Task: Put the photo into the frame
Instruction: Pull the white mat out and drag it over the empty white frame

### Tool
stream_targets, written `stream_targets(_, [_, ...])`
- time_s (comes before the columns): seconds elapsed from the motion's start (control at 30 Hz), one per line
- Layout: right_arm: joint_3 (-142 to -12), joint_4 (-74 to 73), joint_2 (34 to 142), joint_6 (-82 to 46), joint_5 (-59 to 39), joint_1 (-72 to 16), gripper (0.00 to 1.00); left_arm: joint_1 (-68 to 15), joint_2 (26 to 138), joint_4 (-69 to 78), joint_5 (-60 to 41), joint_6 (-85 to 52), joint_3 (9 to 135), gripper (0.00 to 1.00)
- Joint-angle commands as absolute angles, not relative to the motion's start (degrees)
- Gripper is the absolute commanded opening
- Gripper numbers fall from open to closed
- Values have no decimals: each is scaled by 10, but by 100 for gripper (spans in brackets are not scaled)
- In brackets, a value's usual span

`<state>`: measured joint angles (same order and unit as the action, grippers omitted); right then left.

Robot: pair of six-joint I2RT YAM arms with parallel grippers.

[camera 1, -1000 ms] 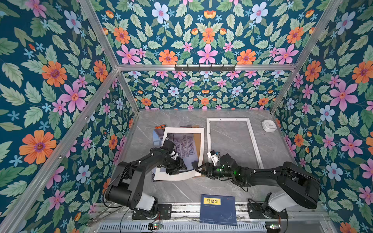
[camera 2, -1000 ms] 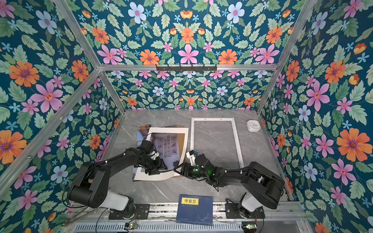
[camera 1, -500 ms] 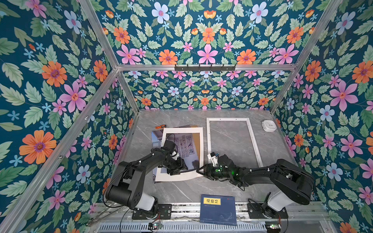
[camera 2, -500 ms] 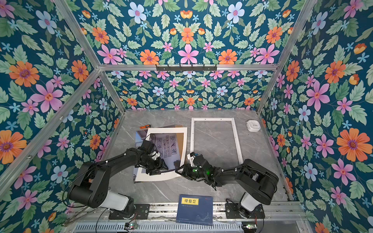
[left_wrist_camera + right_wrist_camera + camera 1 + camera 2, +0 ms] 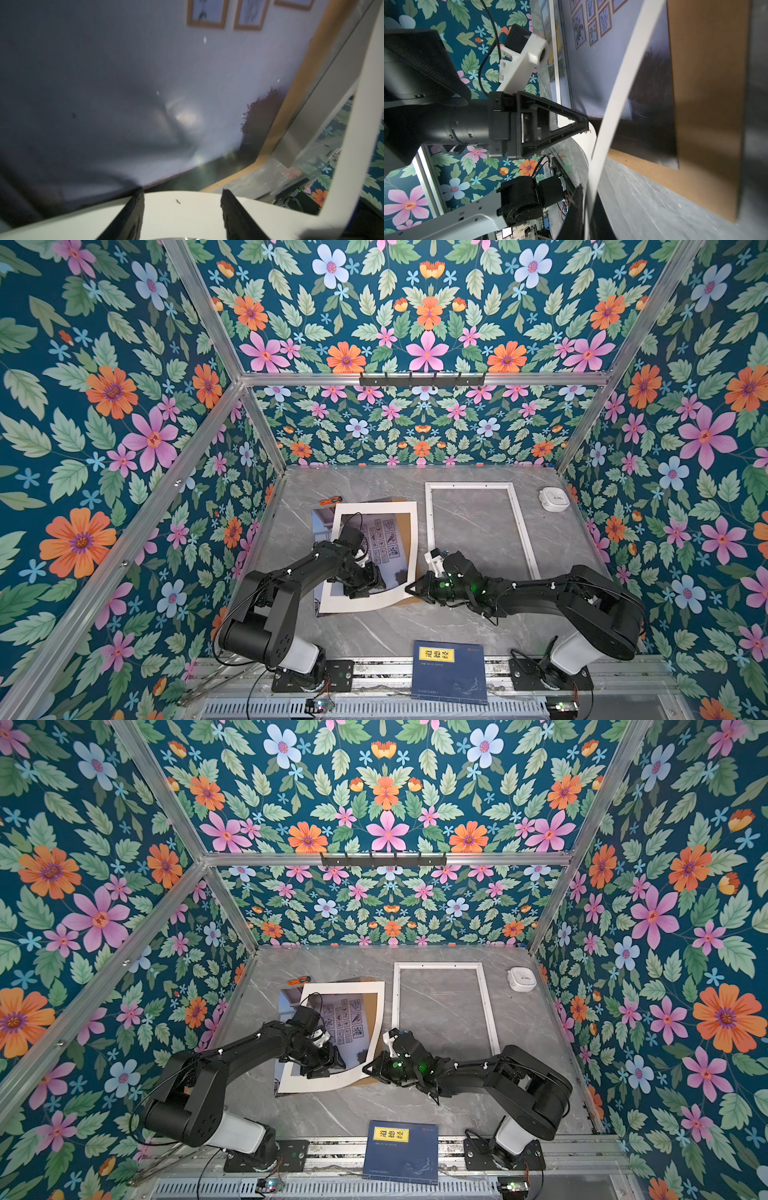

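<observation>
The photo (image 5: 380, 541) is laid face up on a brown board (image 5: 708, 83), just beside the frame (image 5: 521, 526) on the left arm's side. It is only partly covered by a white card mat (image 5: 374, 508). It is not yet inside the frame, which is left flat and empty on the worktop (image 5: 478, 626).

The mat's corner nearest the frame's near end is pinched by the right fingers (image 5: 571, 214), closed tight on the card. The corner is raised so that the mat bows upward, judged to be a way of peeling it off and freeing the photo. The left fingers (image 5: 128, 218) are held apart with nothing gripped and are set at the mat's near border over the photo. This is probably meant to keep print and board from being dragged along, though whether they press down cannot be told.

One photo, one frame, one mat, one board and two arms are counted. Away from the frame, one blue book (image 5: 451, 676) is seen at the worktop's front edge. One small white device (image 5: 554, 499) is seen by the frame's far corner on the right arm's side, and one orange tool (image 5: 330, 501) past the mat.
</observation>
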<state>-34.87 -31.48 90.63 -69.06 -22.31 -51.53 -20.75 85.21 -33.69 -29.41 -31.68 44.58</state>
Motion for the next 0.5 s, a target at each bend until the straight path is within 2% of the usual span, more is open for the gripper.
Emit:
stream_targets(0.0, [-375, -223, 886, -633, -230, -503, 5, -206, 850, -368, -264, -300, 474, 63])
stream_targets(0.1, [-420, -113, 863, -566, -242, -481, 0, -204, 853, -399, -251, -287, 519, 64])
stream_targets(0.33, [-509, 98, 799, -446, -227, -458, 0, -201, 853, -438, -240, -277, 607, 65])
stream_targets(0.47, [-506, 147, 769, -431, -270, -420, 0, -202, 861, -428, -249, -282, 640, 65])
